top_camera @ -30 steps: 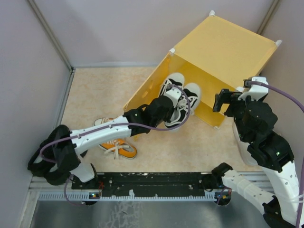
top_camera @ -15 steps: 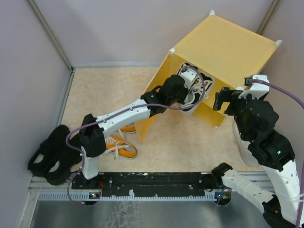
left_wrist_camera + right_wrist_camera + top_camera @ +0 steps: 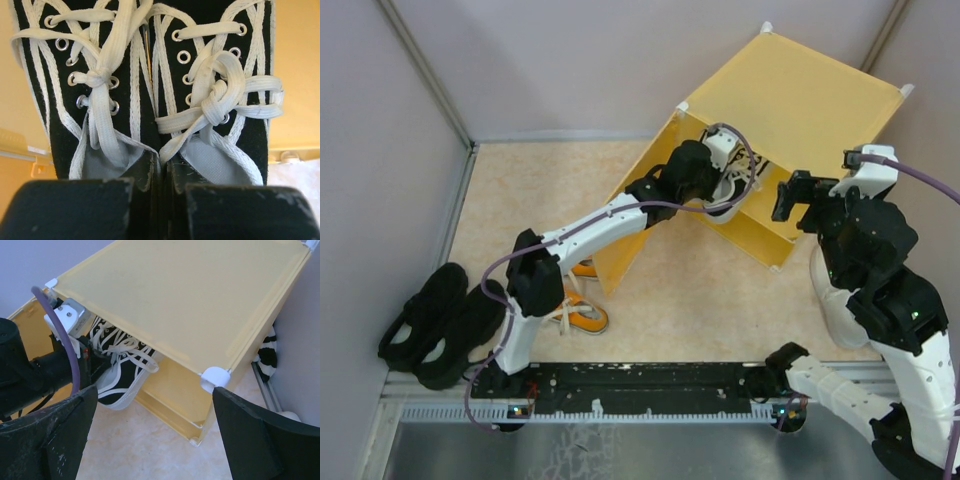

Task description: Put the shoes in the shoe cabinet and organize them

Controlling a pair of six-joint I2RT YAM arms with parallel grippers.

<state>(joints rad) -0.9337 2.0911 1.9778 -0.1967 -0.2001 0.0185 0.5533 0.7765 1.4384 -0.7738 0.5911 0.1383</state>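
Enclosing beige floor (image 3: 520, 190), grey walls (image 3: 570, 60), yellow cabinet (image 3: 810, 100)

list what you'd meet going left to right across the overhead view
orange sneakers → black-and-white sneakers → right gripper; the yellow cabinet spans too much of the view to place

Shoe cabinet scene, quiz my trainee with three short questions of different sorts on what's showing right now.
1. True or false: the left pincer is shut on the black-and-white sneakers at the yellow cabinet's open front.
2. Fill in: the right pincer stands ____, holding nothing.
3. Where is the orange sneaker? A: inside the cabinet. B: on the beige floor outside it. C: in the right pincer.
Key: 1 true; 2 open; 3 B.
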